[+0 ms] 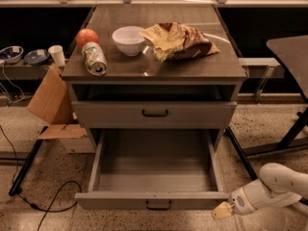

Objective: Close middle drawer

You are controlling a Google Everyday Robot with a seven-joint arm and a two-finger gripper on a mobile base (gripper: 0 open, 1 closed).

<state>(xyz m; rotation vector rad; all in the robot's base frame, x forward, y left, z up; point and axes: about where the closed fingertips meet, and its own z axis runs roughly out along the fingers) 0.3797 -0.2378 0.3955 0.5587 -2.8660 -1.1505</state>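
Note:
The middle drawer [153,200] is a wide, shallow grey drawer with a small dark bar handle. It stands pulled far out toward me and its inside is empty. The upper drawer [155,113] above it is closed. The lowest drawer is hidden under the open one. My gripper [222,211], with pale yellowish tips on a white arm, is low at the right. It sits just off the right end of the open drawer's front, close to it; I cannot tell whether it touches.
The cabinet top [211,66] holds an apple [87,36], a lying can [95,59], a white bowl [129,40] and a chip bag [180,41]. A cardboard box [50,102] and a floor cable [53,201] are at left. Dark table legs [293,131] stand at right.

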